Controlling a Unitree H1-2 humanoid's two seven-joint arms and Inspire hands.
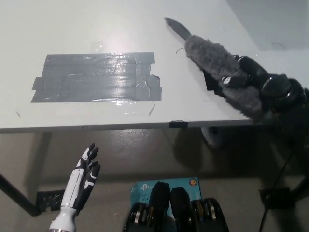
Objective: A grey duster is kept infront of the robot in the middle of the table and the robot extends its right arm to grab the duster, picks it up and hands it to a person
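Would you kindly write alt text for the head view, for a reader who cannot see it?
The black right hand is closed around a fluffy grey duster at the white table's right end, its dark handle pointing away. Grey tape strips cover the table's middle; the white left hand hangs open below the edge.

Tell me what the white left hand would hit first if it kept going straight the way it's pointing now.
Probably the near edge of the table. The left hand hangs below that edge with fingers apart, pointing up and slightly right in the picture. Depth is unclear from this steep view, so it may pass under the tabletop instead.
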